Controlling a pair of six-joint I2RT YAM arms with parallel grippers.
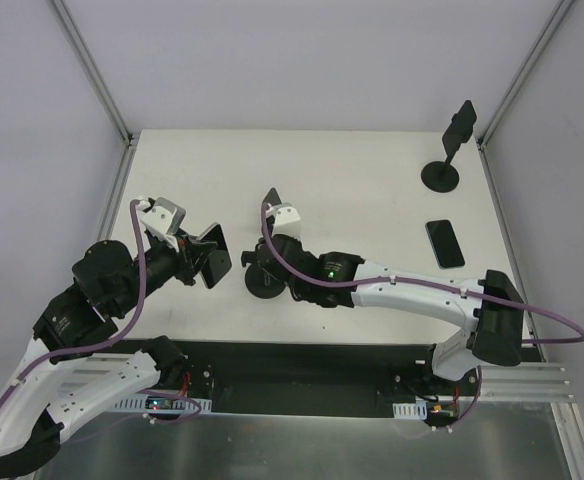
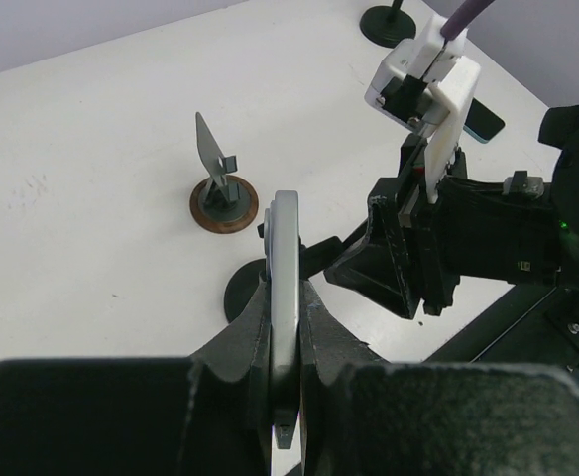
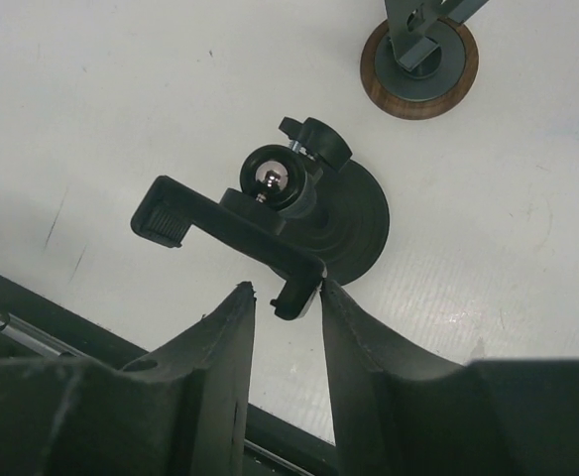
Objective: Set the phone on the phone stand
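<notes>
My left gripper is shut on a dark phone and holds it on edge above the table. In the left wrist view the phone's silver edge stands upright between the closed fingers. A black phone stand sits just right of it, with a round base, a ball joint and a clamp bracket. My right gripper is open around the bracket's lower foot. Its right finger touches the foot and its left finger is apart.
A grey stand on a brown disc stands behind the black one, also in the right wrist view. A second phone lies flat at the right. A tall black stand is at the back right.
</notes>
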